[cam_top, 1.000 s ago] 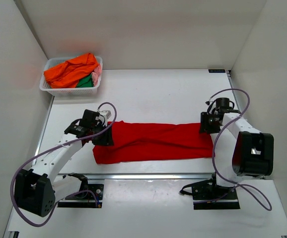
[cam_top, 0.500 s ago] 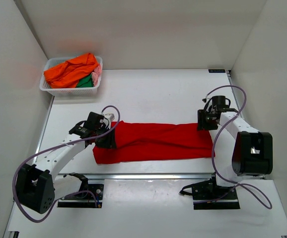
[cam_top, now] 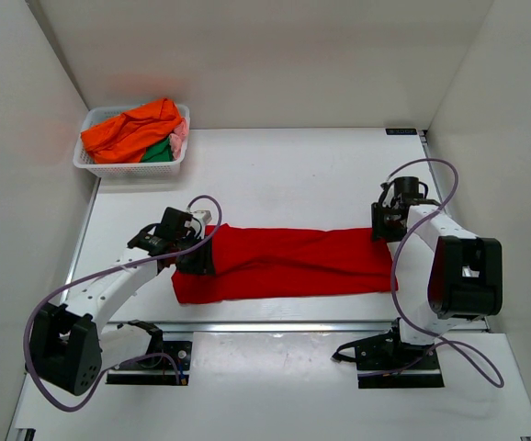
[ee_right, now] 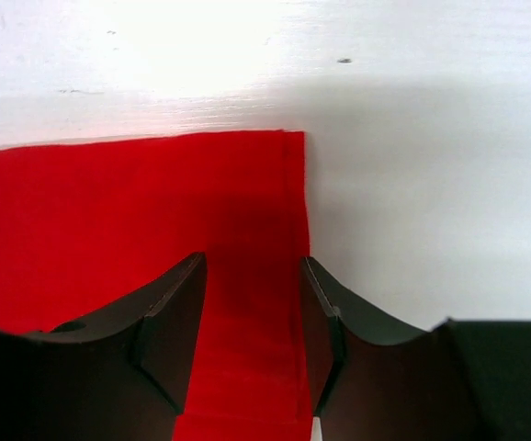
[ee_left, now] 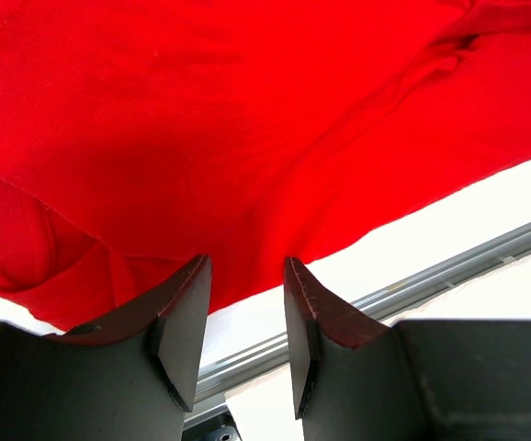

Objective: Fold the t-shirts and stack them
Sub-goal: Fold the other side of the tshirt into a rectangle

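Bright even overhead light, soft shadows under the arms, blown-out glare on white table [ee_right: 201, 55], wrist views sharp

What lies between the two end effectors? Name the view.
The red shirt, a long band, runs from the left end effector to the right end effector, seen in the top view.

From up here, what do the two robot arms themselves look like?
Both the left arm and right arm have white tubular links, chunky black joint housings and black wrists. A lilac cable loops loosely along each. The left gripper ends in two dark, wedge-shaped fingers; no markings are legible.
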Robot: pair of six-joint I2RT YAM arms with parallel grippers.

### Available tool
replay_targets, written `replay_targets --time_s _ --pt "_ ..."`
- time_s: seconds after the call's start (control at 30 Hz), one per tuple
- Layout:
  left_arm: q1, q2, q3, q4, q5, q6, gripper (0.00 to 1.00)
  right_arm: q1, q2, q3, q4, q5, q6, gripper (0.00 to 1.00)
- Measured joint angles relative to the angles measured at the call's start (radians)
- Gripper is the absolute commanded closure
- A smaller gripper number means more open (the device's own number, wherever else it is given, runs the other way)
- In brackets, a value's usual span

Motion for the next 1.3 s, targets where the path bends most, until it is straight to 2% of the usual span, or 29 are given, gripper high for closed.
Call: replay_targets --time_s 0.13,0.2,0.27,0.4,0.5,0.53,1.3 --pt "0.000 0.003 0.000 0.000 0.000 0.000 0.52 -0.014 0.000 0.000 0.007 0.009 0.000 0.58" --pt "0.000 0.003 0.000 0.000 0.000 0.000 0.51 -0.022 0.002 0.000 0.011 0.009 0.000 0.60" --pt "0.002 0.003 0.000 0.002 0.000 0.000 0.52 -0.024 0.009 0.000 0.014 0.006 -0.001 0.67" --pt "0.003 0.003 0.000 0.004 0.001 0.000 0.52 -0.024 0.030 0.000 0.014 -0.012 0.002 0.70" --pt "0.006 0.003 0.000 0.005 0.001 0.000 0.52 -0.024 0.045 0.000 0.013 -0.025 0.002 0.97" --pt "0.006 0.003 0.000 0.005 0.001 0.000 0.51 -0.024 0.048 0.000 0.011 -0.030 0.001 1.00" --pt "0.007 0.003 0.000 0.007 0.001 0.001 0.51 -0.072 0.049 0.090 -0.004 -0.096 0.018 1.00"
